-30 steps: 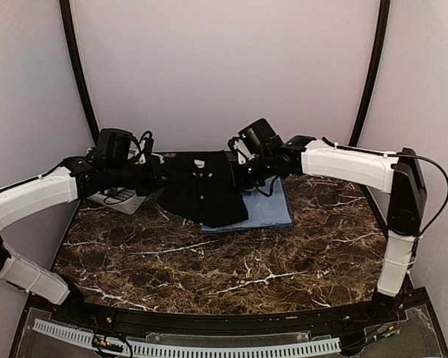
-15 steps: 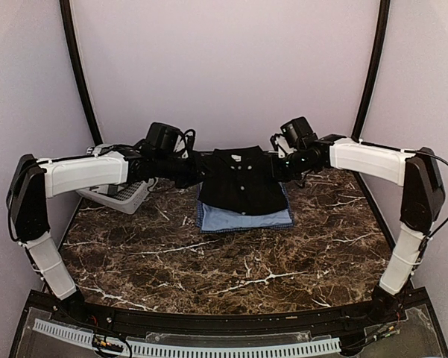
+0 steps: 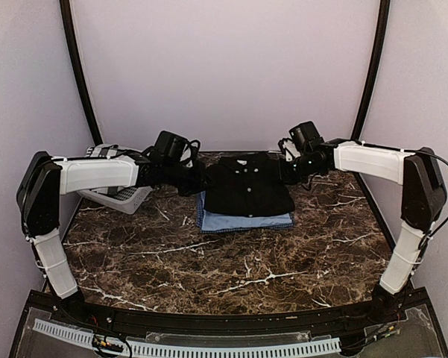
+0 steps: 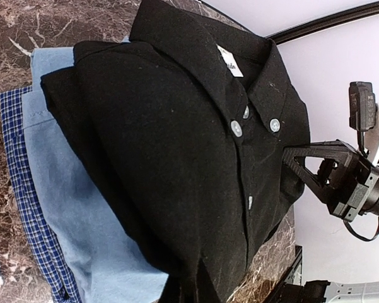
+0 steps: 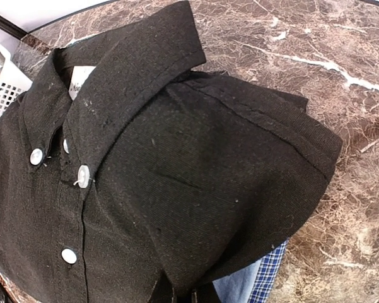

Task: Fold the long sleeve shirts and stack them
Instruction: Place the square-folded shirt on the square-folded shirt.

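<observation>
The folded black long sleeve shirt [image 3: 247,188] is held collar-back, buttons up, just over the folded light blue long sleeve shirt [image 3: 242,221] at the back middle of the table. My left gripper [image 3: 197,181] is shut on the black shirt's left shoulder edge. My right gripper [image 3: 287,173] is shut on its right shoulder edge. In the left wrist view the black shirt [image 4: 176,145] covers most of the blue shirt [image 4: 82,214], and a checked shirt [image 4: 22,183] shows under it. In the right wrist view the black shirt [image 5: 176,164] fills the frame, with blue cloth [image 5: 236,289] under it.
A white laundry basket [image 3: 125,197] stands at the back left, just behind my left arm. The dark marble table [image 3: 231,268] stretches forward of the shirts. Curved black frame bars [image 3: 78,67] rise at both back corners.
Both grippers carried the black shirt from left of the blue one to over it, then lowered it. It is still held spread over the blue shirt.
</observation>
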You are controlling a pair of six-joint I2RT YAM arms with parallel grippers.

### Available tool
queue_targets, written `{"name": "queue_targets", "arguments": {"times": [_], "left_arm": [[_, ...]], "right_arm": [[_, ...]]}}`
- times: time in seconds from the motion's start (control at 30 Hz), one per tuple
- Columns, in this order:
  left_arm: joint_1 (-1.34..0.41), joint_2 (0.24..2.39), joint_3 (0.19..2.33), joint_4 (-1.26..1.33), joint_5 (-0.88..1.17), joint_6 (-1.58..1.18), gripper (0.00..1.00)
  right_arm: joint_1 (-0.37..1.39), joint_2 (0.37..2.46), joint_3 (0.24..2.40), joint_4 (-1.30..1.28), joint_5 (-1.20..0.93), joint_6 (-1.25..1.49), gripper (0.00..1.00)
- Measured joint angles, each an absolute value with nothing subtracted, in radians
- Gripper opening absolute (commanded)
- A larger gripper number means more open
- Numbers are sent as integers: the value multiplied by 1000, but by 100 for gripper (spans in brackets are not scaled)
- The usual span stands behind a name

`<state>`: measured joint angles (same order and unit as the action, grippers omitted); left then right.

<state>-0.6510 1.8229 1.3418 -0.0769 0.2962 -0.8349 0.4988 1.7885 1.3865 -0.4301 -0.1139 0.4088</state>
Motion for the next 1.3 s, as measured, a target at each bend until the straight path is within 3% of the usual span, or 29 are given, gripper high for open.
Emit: {"name": "queue_targets", "arguments": {"times": [0.1, 0.2, 0.37, 0.47, 0.53, 0.87, 1.1, 1.3], "left_arm": [[-651, 1825, 1342, -80, 286, -834, 0], [-651, 1834, 1342, -90, 252, -833, 1], [-648, 1890, 1328, -105, 219, -823, 23], [-643, 1935, 1311, -125, 202, -818, 38], [-643, 1947, 1301, -139, 190, -812, 43], [-613, 1864, 1276, -173, 120, -794, 59], [-551, 1680, 1185, -156, 93, -775, 81], [-525, 1534, 1084, -139, 84, -748, 90]], "right_arm": [[495, 1789, 1376, -419, -116, 403, 4], [485, 1789, 1349, -402, -112, 395, 29], [429, 1804, 1310, -400, -59, 385, 54], [398, 1814, 1310, -413, -15, 375, 55], [391, 1811, 1310, -419, 4, 375, 55], [480, 1715, 1320, -430, 26, 384, 59], [633, 1720, 1349, -362, -32, 424, 78], [731, 1852, 1462, -281, -101, 460, 86]]}}
